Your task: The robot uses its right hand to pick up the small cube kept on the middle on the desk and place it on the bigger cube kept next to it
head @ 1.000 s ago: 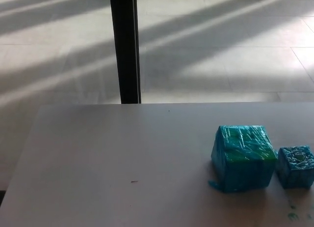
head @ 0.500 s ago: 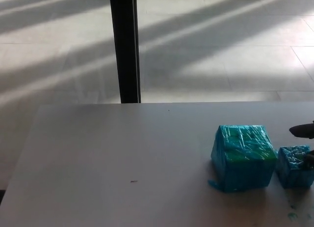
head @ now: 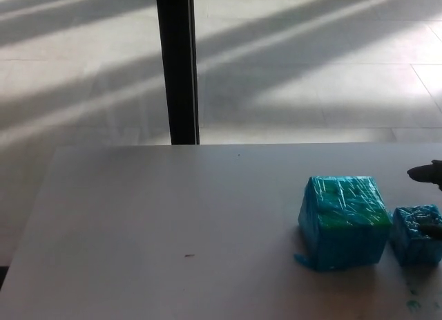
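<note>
Small cube (head: 416, 235) sits on surface (head: 173, 223) at far right, just beside big cube (head: 342, 221). Right hand (head: 429, 173) peeks in at right edge, above and behind small cube; cannot tell if fingers clenched. Left hand not seen

No readable text, labels or numbers anywhere.

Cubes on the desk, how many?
2. The bigger cube sits on the desk's right side; the small cube stands just right of it, at the picture's right edge, partly cut off. Anything further right is out of frame.
</note>
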Robot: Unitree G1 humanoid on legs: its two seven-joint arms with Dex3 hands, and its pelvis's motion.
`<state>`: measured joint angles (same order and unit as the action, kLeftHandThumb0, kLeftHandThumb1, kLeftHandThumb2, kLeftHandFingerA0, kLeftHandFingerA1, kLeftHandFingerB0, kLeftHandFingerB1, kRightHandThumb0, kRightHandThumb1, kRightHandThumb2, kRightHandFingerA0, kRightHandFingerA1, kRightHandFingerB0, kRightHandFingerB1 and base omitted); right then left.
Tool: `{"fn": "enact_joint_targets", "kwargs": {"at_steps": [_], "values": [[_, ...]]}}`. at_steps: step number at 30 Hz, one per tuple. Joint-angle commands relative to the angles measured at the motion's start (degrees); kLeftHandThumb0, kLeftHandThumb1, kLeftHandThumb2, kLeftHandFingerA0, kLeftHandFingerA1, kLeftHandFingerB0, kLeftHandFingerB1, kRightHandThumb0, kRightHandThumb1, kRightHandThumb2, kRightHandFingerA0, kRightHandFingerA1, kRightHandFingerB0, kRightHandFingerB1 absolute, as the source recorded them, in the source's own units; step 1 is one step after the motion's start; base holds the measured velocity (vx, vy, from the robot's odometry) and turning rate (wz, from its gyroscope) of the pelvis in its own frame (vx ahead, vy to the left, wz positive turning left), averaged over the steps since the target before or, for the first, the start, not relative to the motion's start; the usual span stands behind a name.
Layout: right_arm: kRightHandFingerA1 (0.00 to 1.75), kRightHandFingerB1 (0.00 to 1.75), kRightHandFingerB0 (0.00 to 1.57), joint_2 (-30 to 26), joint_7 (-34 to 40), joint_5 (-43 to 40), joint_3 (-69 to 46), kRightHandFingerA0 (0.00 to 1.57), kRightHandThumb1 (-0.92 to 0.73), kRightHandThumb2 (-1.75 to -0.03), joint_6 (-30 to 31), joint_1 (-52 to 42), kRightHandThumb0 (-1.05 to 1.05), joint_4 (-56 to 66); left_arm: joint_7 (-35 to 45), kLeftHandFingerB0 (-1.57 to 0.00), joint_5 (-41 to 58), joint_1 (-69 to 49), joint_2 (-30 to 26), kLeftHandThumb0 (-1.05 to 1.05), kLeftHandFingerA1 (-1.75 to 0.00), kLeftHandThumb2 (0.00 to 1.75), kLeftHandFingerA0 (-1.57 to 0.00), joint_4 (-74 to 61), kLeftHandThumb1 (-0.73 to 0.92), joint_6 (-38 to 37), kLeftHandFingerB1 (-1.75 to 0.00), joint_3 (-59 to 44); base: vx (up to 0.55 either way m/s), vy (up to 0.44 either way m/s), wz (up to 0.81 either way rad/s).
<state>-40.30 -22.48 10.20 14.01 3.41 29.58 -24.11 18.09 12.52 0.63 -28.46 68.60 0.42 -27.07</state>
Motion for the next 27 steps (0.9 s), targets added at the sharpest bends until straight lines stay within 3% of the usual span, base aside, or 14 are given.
{"fn": "enact_joint_targets", "kwargs": {"at_steps": [1, 2, 3, 8, 16, 17, 18, 19, 22, 23, 24, 25, 26, 27], "values": [[0.09, 0.32, 0.13, -0.91, 3.06, 6.55, 0.77, 0.0, -0.44, -0.75, -2.78, 1.28, -0.82, -1.51, -0.35, -0.3, 0.2, -0.45, -0.89, -0.85, -0.38, 0.65, -0.41, 0.08, 0.79, -0.18, -0.31, 0.38, 0.0, 0.0, 0.0], [0.14, 0.28, 0.14, -0.76, 2.9, 6.54, 0.72, 0.0, -0.56, -0.57, -3.15, 1.26, -0.8, -1.75, -0.27, -0.24, 0.34, -0.56, -0.84, -0.85, -0.49, 1.0, -0.33, 0.02, 0.62, -0.24, -0.44, 0.31, 0.0, 0.0, 0.0], [0.14, 0.28, 0.14, -0.51, 2.75, 6.39, 0.45, 0.0, -0.55, -0.57, -3.64, 1.06, -0.81, -1.71, -0.38, -0.3, 0.03, -0.65, -0.89, -0.87, -0.37, 0.65, -0.42, 0.02, 0.79, -0.44, -0.31, 0.62, 0.0, 0.0, 0.0], [0.07, 0.32, 0.09, -0.04, 1.49, 9.85, 3.32, 0.0, -0.49, -0.87, -5.2, 2.43, -0.84, -4.04, -0.47, -0.29, 0.26, 0.15, -0.88, -0.85, -0.37, 0.65, -0.41, 0.04, 0.8, 0.06, -0.31, 0.66, 0.0, 0.0, 0.0], [0.01, 0.28, 0.11, 2.68, 1.64, 12.09, 6.04, 0.0, -0.51, -0.86, -7.56, 4.72, -0.88, -10.52, -0.25, -0.29, 0.52, -0.11, -0.8, -0.84, -0.38, 0.65, -0.42, -0.51, 0.79, -0.08, -0.31, 0.65, 0.0, 0.0, 0.0], [0.1, 0.29, 0.06, 3.48, 1.71, 13.12, 7.05, 0.0, -0.45, -0.85, -7.27, 5.55, -0.8, -11.65, -0.62, -0.24, 0.73, 0.11, -0.76, -0.84, -0.49, 0.99, -0.34, -0.35, 0.62, 0.26, -0.45, 0.42, 0.0, 0.0, 0.0], [0.08, 0.29, 0.09, 3.9, 1.81, 13.67, 7.6, 0.0, -0.54, -0.57, -7.22, 6.07, -0.78, -12.29, -0.57, -0.24, 0.84, 0.37, -0.81, -0.84, -0.49, 0.99, -0.33, -0.11, 0.63, 0.37, -0.45, 0.31, 0.0, 0.0, 0.0], [0.0, 0.27, 0.11, 4.17, 2.26, 14.42, 8.19, 0.0, -0.52, -0.87, -7.69, 6.51, -0.89, -12.95, -0.49, -0.29, 0.59, 0.64, -0.96, -0.85, -0.37, 0.65, -0.41, 0.15, 0.8, 0.33, -0.31, 0.54, 0.0, 0.0, 0.0], [0.0, 0.29, 0.08, 4.4, 5.6, 18.56, 11.24, 0.0, -0.52, -0.87, -10.44, 8.1, -0.89, -16.3, -1.47, -0.3, -0.01, 1.04, -1.1, -0.84, -0.37, 0.65, -0.42, 0.37, 0.8, 0.28, -0.31, 1.06, 0.0, 0.0, 0.0], [0.11, 0.3, 0.09, 4.51, 6.26, 19.78, 12.31, 0.0, -0.53, -0.56, -10.31, 8.63, -0.78, -17.49, -0.99, -0.28, 0.55, 1.13, -1.12, -0.85, -0.38, 0.65, -0.42, 0.48, 0.79, 0.66, -0.3, 0.63, 0.0, 0.0, 0.0], [0.13, 0.34, 0.11, 4.96, 7.04, 19.99, 12.89, 0.0, -0.45, -0.85, -10.59, 9.02, -0.77, -20.17, -0.76, -0.28, 0.81, 1.26, -1.14, -0.85, -0.38, 0.65, -0.42, 0.86, 0.79, 0.64, -0.3, 0.37, 0.0, 0.0, 0.0], [0.15, 0.29, 0.12, 4.78, 7.07, 20.19, 13.15, 0.0, -0.52, -0.57, -10.56, 9.0, -0.78, -20.82, -0.77, -0.29, 0.88, 1.31, -1.0, -0.84, -0.38, 0.65, -0.42, 0.93, 0.79, 0.65, -0.31, 0.32, 0.0, 0.0, 0.0], [0.13, 0.35, 0.09, 4.71, 7.07, 20.49, 13.51, 0.0, -0.43, -0.83, -10.37, 9.15, -0.75, -21.62, -0.85, -0.28, 0.84, 1.33, -0.92, -0.84, -0.37, 0.65, -0.41, 0.92, 0.79, 0.65, -0.3, 0.36, 0.0, 0.0, 0.0], [0.13, 0.35, 0.09, 4.75, 7.18, 20.59, 13.71, 0.0, -0.43, -0.83, -10.46, 9.35, -0.75, -22.14, -0.87, -0.28, 0.8, 1.35, -0.92, -0.84, -0.37, 0.65, -0.41, 0.93, 0.79, 0.63, -0.3, 0.39, 0.0, 0.0, 0.0]]}}
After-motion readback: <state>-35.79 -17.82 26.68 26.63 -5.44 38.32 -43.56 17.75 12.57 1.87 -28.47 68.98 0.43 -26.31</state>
